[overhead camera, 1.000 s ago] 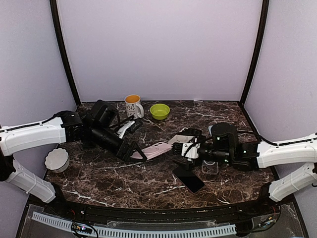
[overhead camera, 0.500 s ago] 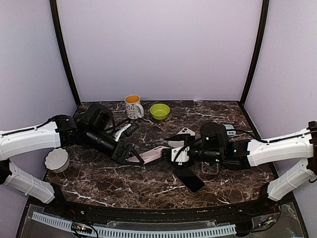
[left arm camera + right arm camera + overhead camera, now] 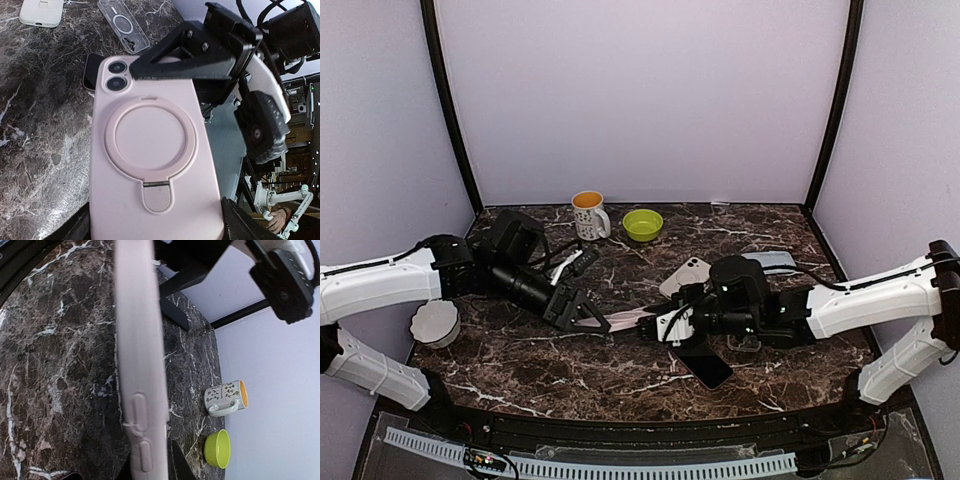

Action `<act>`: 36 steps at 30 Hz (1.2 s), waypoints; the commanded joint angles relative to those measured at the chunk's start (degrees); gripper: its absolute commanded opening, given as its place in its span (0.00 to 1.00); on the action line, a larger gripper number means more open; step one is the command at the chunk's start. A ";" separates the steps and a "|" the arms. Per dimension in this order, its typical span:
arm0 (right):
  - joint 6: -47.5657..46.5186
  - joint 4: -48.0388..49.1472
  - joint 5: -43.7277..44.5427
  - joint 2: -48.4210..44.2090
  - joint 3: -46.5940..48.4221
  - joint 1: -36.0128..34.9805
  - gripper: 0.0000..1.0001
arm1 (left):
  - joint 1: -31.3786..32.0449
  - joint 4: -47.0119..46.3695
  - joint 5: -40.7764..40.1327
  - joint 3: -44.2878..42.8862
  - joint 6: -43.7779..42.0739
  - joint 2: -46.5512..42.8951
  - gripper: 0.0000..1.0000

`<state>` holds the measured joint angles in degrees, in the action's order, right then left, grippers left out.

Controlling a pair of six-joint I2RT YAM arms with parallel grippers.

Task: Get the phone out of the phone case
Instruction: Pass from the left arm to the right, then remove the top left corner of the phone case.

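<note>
The pink phone case, with a ring stand on its back, hangs above the table between both arms. Of the phone inside it, only the two camera lenses show. My left gripper is shut across the case's width at its bottom end, a finger at each side edge. My right gripper is shut on the camera end, its black fingers pinching front and back. In the right wrist view the case appears edge-on, side buttons facing the camera. In the top view the two grippers face each other.
A black phone lies face up below the right gripper, with a clear case and a white case close by. A mug and green bowl stand at the back. A white bowl sits at the left edge.
My right arm has moved left up to the pink case, and its open gripper has shut on the camera end. The left arm has shifted slightly toward the table's front with the case.
</note>
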<state>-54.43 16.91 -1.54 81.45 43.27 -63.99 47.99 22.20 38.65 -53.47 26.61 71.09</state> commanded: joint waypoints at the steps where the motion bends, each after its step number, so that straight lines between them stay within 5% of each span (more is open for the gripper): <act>1: 1.99 3.33 0.12 -0.01 1.21 -0.96 0.04 | -0.03 -3.91 2.38 0.28 -0.55 -2.15 0.45; 3: 2.41 1.70 -0.29 -0.23 1.51 -1.13 0.00 | -0.04 -3.77 2.20 0.22 -0.65 -2.39 0.49; 8: 4.49 0.45 -0.89 -1.62 1.31 -1.49 0.00 | -0.04 -1.23 -1.46 -0.65 -1.95 -3.34 0.77; 16: 12.00 -1.09 -2.65 -5.83 0.36 -1.75 0.00 | -0.01 7.40 -17.04 -3.71 -12.44 -10.79 0.96; 23: 22.64 4.94 3.42 -8.48 -0.77 -1.83 0.00 | -0.03 6.02 -29.50 0.45 -21.34 -22.32 0.99; 36: 34.76 4.77 7.14 -8.57 6.66 1.36 0.00 | -0.03 6.26 -34.69 2.30 -31.00 -30.75 0.99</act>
<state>-26.61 14.98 4.56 74.54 43.86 -64.58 47.90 27.38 7.55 -51.37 -1.17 41.32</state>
